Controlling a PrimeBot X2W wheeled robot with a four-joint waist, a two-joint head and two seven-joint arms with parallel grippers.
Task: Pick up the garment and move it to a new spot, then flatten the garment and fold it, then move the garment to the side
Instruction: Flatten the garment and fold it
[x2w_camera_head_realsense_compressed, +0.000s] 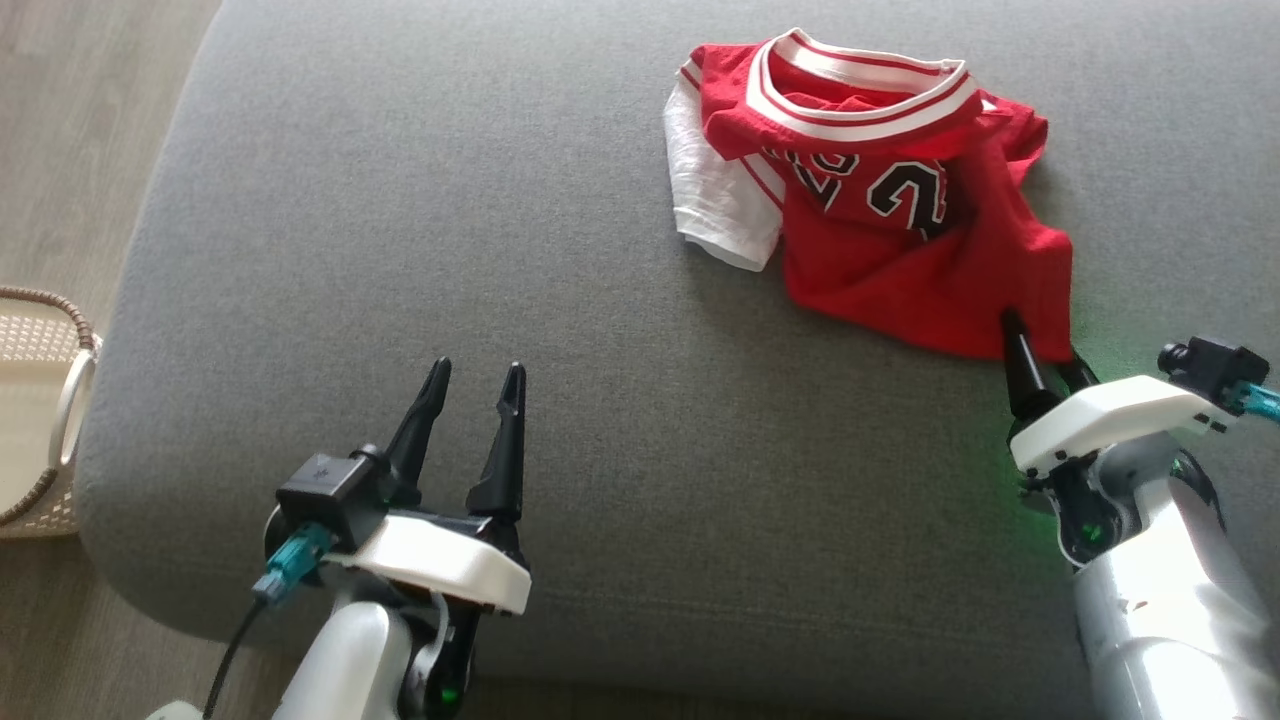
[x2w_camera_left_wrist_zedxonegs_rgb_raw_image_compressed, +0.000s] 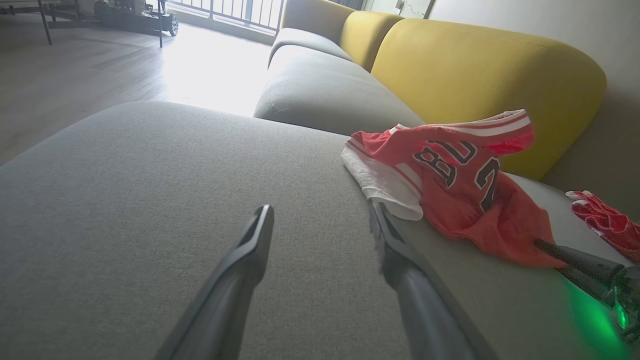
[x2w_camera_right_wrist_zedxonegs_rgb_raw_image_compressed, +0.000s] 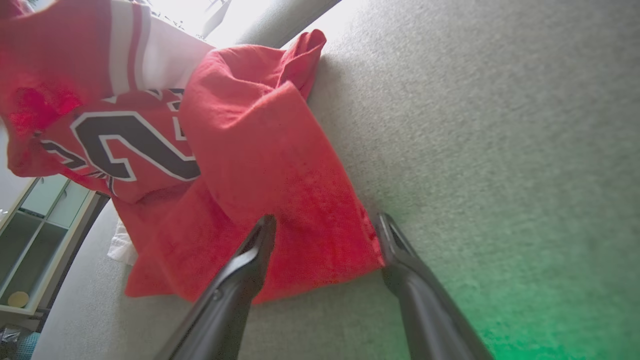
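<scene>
The jersey (x2w_camera_head_realsense_compressed: 880, 200) lies crumpled on the far right of the grey cushion (x2w_camera_head_realsense_compressed: 450, 200), collar away from the robot and red hem toward it. Its long axis appears to run from collar to hem, slanting toward the right arm. The right gripper (x2w_camera_head_realsense_compressed: 1040, 345) is at that near hem corner with its fingers spread wide and holding nothing. In the right wrist view one finger lies over the red cloth and the other stands just at the corner's edge on the cushion, so the corner sits between them. Closing there would probably catch the hem. The left gripper (x2w_camera_head_realsense_compressed: 478, 370) is also spread and empty, held up over bare cushion and well apart from the jersey, which lies ahead of it and to its right. The white sleeve (x2w_camera_head_realsense_compressed: 715, 200) is the part nearest to it. The right arm is therefore much the nearer, and the first lift seems to be its job.

Several things are hard to make out:
- Whether either right finger has slipped under the hem or only rests on top cannot be told.
- The second sleeve is folded out of view, and the lettering is broken up by folds ("BU" and a "2" are the only clear marks).
- How many layers lie at the corner is unclear.
- A second red-and-white item (x2w_camera_left_wrist_zedxonegs_rgb_raw_image_compressed: 605, 220) sits at the edge of the left wrist view, too cut off to identify.
</scene>
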